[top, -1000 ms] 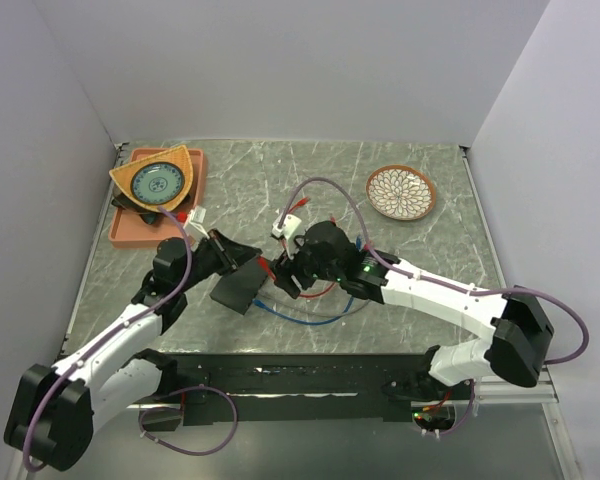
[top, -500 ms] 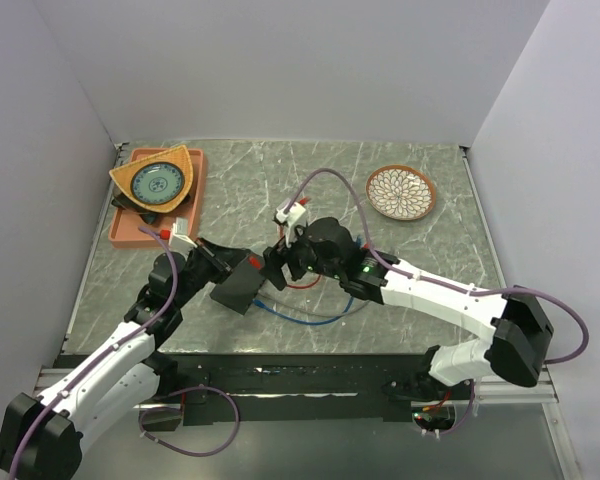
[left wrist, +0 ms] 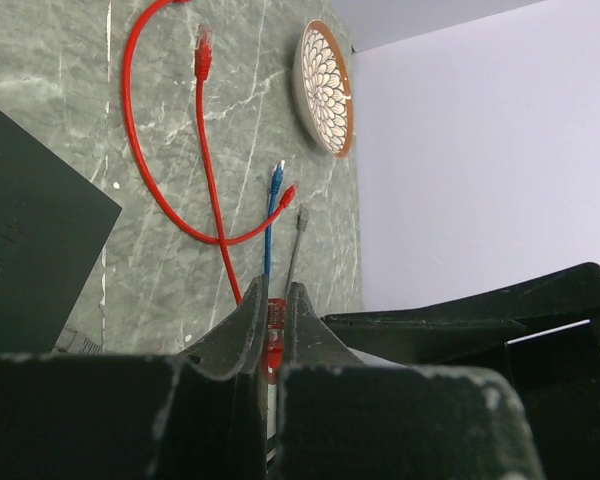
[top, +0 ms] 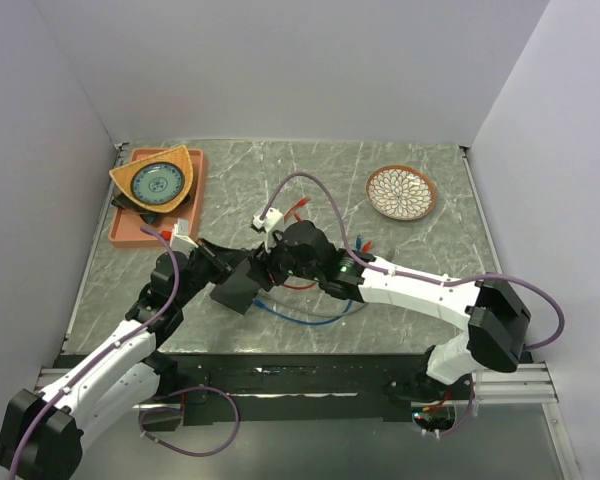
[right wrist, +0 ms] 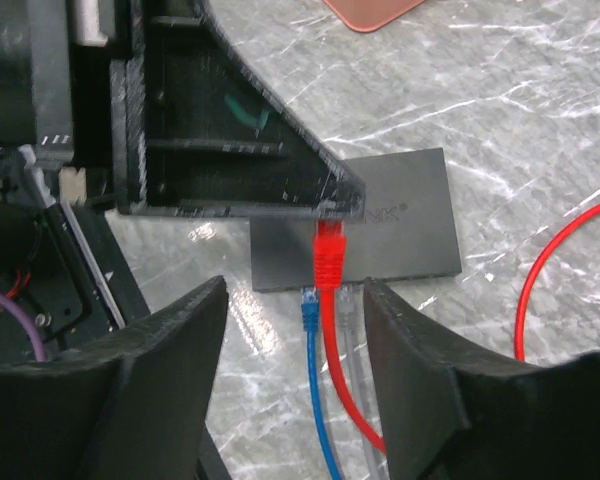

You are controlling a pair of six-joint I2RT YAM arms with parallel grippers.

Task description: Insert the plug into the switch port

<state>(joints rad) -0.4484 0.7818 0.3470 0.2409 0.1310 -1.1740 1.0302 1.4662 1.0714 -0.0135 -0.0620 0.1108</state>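
My left gripper (left wrist: 273,292) is shut on the red plug (left wrist: 273,328), which shows as a red sliver between the fingers. In the right wrist view that plug (right wrist: 330,258) hangs from the left fingers (right wrist: 230,150) just over the near edge of the flat black switch (right wrist: 400,215). A blue plug (right wrist: 310,300) and a grey plug (right wrist: 348,297) sit against that edge; the switch port openings are hidden. My right gripper (right wrist: 295,290) is open, its fingers on either side of the red cable and touching nothing. From above, both grippers meet beside the switch (top: 232,292).
An orange tray (top: 130,232) with a patterned dish stands at the back left. A flower-patterned plate (top: 401,192) lies at the back right. Loose red cable (left wrist: 130,120) loops across the marble top, with blue cable (top: 300,318) near the front.
My right arm has moved left, up to the left gripper and the plug. Its jaws narrowed a little. The left arm shifted forward earlier and now holds still.
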